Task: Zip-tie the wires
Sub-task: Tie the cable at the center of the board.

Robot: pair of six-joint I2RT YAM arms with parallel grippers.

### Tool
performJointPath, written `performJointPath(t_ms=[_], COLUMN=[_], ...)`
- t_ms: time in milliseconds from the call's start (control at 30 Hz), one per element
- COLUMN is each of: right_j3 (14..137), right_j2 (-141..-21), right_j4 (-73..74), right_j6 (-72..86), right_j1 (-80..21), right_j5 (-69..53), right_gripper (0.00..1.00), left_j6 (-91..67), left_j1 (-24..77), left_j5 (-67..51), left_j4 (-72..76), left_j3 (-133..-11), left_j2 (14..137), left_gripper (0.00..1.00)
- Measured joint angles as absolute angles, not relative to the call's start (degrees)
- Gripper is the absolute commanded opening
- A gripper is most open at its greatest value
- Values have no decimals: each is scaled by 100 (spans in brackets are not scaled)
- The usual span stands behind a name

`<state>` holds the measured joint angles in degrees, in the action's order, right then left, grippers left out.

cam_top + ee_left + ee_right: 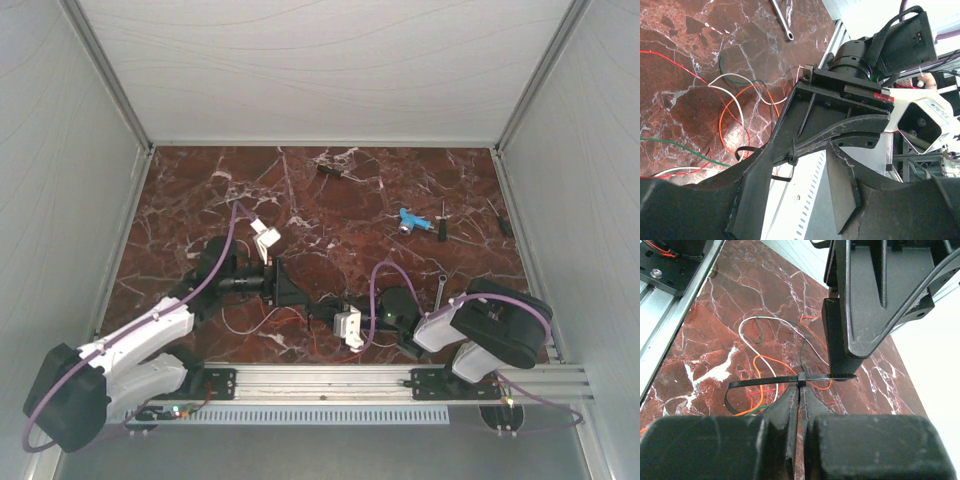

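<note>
The wires [761, 360], thin orange, white, red and green strands, lie tangled on the red marble [710, 340]. A black zip tie [765, 382] loops around some of them. My right gripper [800, 387] is shut on the zip tie's head. The tie's tail points right and ends against one finger [840, 340] of my left gripper. In the left wrist view the left gripper [802, 155] is open, its fingers [755, 190] straddling the right gripper's tips, with the zip tie [791, 161] beside its left finger. From above, both grippers [285, 285] [318, 305] meet beside the wires [245, 322].
At the back right lie a blue-handled tool [410, 221], a small screwdriver [443, 225] and a dark tool [500, 220]. Another screwdriver [330, 170] lies at the back. A wrench [442, 288] lies near the right arm. The metal rail [330, 380] runs along the near edge.
</note>
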<state>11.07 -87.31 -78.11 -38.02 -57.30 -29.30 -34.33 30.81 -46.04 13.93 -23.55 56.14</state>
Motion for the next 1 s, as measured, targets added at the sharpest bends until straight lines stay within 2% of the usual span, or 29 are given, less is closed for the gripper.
performJointPath(t_ms=[300, 533, 700, 1000], right_j3=[1111, 1111, 1111, 1111], right_j2=[-8731, -8731, -8731, -8731], right_j4=[-7806, -7808, -7808, -7808], right_j6=[-3734, -3675, -3658, -3656], right_j1=[-5708, -5686, -5682, -5682], right_j5=[-2978, -2980, -2980, -2982], right_gripper=[0, 0, 0, 0], left_j6=[-3459, -3474, -3485, -3568], left_j1=[3081, 3083, 3142, 3188], left_j5=[-4768, -4925, -5009, -5046], left_j4=[1890, 2062, 2152, 2338], left_j3=[-2224, -2123, -2123, -2121], left_j2=[5824, 5902, 6003, 6149], left_gripper=[33, 30, 21, 11])
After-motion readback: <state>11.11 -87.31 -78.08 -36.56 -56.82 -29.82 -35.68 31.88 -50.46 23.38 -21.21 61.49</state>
